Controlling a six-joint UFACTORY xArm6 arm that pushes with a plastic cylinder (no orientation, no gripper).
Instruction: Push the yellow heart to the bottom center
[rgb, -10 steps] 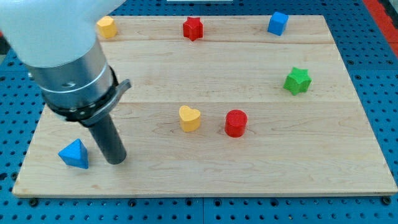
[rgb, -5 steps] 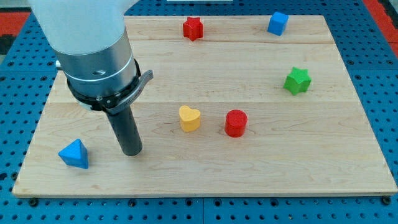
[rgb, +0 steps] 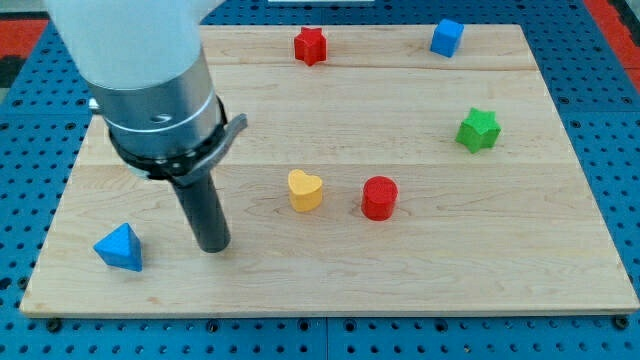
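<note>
The yellow heart (rgb: 305, 190) lies near the middle of the wooden board (rgb: 480, 250). My tip (rgb: 212, 245) rests on the board to the heart's left and a little below it, about a hand's width away and not touching it. The blue triangle (rgb: 120, 248) lies to the tip's left, near the board's bottom left corner.
A red cylinder (rgb: 379, 197) stands just right of the heart. A green star (rgb: 478, 130) is at the right. A red star (rgb: 311, 45) and a blue cube (rgb: 446, 37) lie along the view's top edge. The arm's body hides the top left corner.
My tip moved right and slightly up, away from the blue triangle toward the heart, then held still in the last half second. The arm now hides the yellow block at top left.
</note>
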